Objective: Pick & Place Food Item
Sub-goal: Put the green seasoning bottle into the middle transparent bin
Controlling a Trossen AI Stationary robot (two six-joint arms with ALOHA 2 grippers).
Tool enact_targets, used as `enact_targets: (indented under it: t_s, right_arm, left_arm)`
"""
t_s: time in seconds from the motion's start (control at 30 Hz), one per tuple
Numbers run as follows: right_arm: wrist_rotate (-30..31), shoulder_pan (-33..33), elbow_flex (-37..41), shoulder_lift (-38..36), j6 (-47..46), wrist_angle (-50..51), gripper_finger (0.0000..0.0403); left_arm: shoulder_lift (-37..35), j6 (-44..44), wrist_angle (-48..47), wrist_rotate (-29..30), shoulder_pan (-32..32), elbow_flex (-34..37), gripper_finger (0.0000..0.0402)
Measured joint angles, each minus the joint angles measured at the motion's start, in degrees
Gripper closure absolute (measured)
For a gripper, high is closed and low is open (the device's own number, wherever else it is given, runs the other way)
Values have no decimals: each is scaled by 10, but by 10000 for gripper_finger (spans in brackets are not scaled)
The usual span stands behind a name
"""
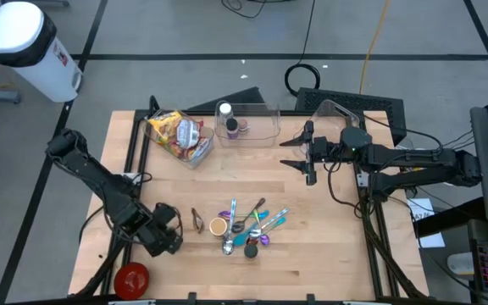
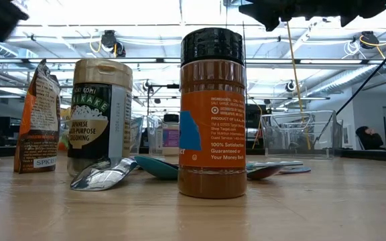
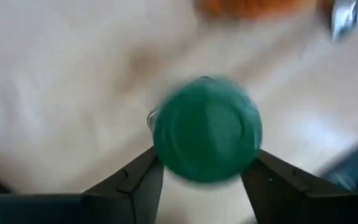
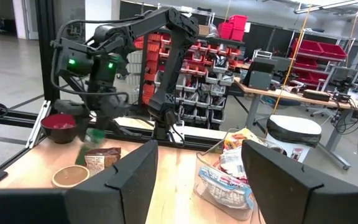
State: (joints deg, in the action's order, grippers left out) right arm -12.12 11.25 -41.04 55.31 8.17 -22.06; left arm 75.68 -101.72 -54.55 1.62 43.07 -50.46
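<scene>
Left wrist view: green-capped jar [image 3: 207,129] between left end effector [image 3: 204,177] fingers, at near-left of worktop [image 1: 329,246]. Squeeze snugly, lift straight up. Right end effector [image 1: 305,152] open, waiting far right.

A red bowl [image 1: 131,277] is seen at the table's [image 1: 329,246] near left corner; a cluster of spoons [image 1: 252,229] is laid at its middle. On the floor beyond, a white bin [image 1: 24,47] and a coiled cable [image 1: 305,78] are seen; shelves of red bins [image 4: 232,28] and a seated person [image 2: 367,137] are shown farther off.
</scene>
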Motion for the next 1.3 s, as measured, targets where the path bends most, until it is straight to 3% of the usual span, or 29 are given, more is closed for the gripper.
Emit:
enact_targets:
  t_s: [0.13, 0.3, 0.43, 0.5, 0.63, 1.03, 1.17, 1.3]
  right_arm:
    - [0, 0, 0, 0, 0, 0, 177]
    - [0, 0, 0, 0, 0, 0, 177]
    - [0, 0, 0, 0, 0, 0, 177]
    - [0, 0, 0, 0, 0, 0, 177]
    - [0, 0, 0, 0, -1, 0, 177]
    - [0, 0, 0, 0, -6, 0, 177]
    - [0, 0, 0, 0, -7, 0, 177]
    - [0, 0, 0, 0, -15, 0, 177]
  left_arm:
    - [6, 22, -72, 51, -17, 7, 239]
    - [5, 55, -87, 115, -36, 5, 328]
    - [3, 30, -84, 118, -44, 3, 389]
    - [2, -20, -84, 104, -50, 3, 397]
    - [2, -56, -83, 77, -53, 3, 355]
    - [35, -236, -80, 93, -60, 54, 111]
    - [38, -269, -72, 94, -60, 78, 75]
    - [35, -271, -24, 100, -60, 100, 66]
